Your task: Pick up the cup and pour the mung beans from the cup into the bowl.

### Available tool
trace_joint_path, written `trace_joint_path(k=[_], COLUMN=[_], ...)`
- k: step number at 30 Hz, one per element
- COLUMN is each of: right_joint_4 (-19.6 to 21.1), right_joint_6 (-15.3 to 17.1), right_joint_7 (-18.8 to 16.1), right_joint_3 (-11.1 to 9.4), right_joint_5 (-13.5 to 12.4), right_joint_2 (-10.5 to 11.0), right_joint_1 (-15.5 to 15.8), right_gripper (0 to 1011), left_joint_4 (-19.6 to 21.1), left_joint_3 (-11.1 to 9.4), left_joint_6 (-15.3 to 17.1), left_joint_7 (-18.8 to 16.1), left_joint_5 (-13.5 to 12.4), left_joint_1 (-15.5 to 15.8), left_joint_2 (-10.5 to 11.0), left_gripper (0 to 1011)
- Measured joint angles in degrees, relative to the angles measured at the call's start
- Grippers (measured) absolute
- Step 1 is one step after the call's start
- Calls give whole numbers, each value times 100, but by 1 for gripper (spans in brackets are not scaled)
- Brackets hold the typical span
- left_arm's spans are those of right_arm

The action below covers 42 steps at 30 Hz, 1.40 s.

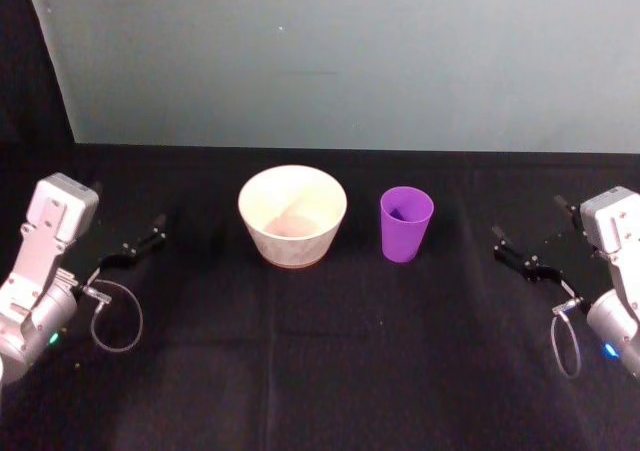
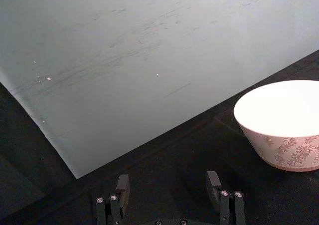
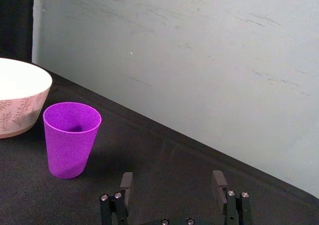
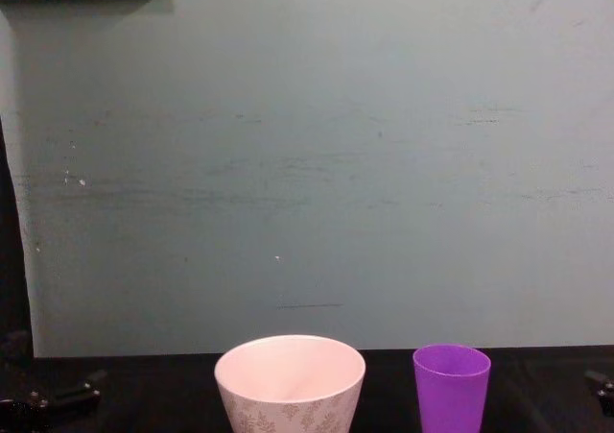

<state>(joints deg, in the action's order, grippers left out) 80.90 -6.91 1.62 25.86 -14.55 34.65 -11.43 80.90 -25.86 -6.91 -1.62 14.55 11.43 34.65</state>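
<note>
Standing upright on the black table point(image 1: 320, 371), head view: cup point(image 1: 406, 224) just right of bowl point(image 1: 292, 215), not touching; left gripper point(image 1: 135, 246) and right gripper point(image 1: 515, 253) flank them, well apart. Left wrist view: fingers point(image 2: 122, 185) spread wide, empty. Right wrist view: fingers point(image 3: 218, 181) likewise wide, empty. Chest view: cup beside bowl.

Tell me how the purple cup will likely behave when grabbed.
The cup looks like smooth plastic, so it may slip in a loose pinch. It stands tall on a narrow base, so a sideways nudge could tip it.
</note>
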Motion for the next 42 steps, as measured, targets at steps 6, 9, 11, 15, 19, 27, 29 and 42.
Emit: trace_joint_path(k=[6, 9, 11, 15, 19, 27, 29, 42], right_joint_4=[0, 0, 0, -1, 0, 0, 0, 0], right_joint_6=[0, 0, 0, 0, 0, 0, 0, 0], right_joint_7=[0, 0, 0, 0, 0, 0, 0, 0], right_joint_3=[0, 0, 0, 0, 0, 0, 0, 0], right_joint_5=[0, 0, 0, 0, 0, 0, 0, 0], right_joint_2=[0, 0, 0, 0, 0, 0, 0, 0], right_joint_1=[0, 0, 0, 0, 0, 0, 0, 0], right_gripper=[1003, 1003, 1003, 1003, 1003, 1003, 1003, 1003], left_joint_4=[0, 0, 0, 0, 0, 0, 0, 0], left_joint_3=[0, 0, 0, 0, 0, 0, 0, 0], left_joint_6=[0, 0, 0, 0, 0, 0, 0, 0], left_joint_7=[0, 0, 0, 0, 0, 0, 0, 0], left_joint_5=[0, 0, 0, 0, 0, 0, 0, 0], left_joint_1=[0, 0, 0, 0, 0, 0, 0, 0], left_joint_2=[0, 0, 0, 0, 0, 0, 0, 0], left_gripper=[1012, 1011, 1011, 1012, 1011, 1011, 1012, 1011])
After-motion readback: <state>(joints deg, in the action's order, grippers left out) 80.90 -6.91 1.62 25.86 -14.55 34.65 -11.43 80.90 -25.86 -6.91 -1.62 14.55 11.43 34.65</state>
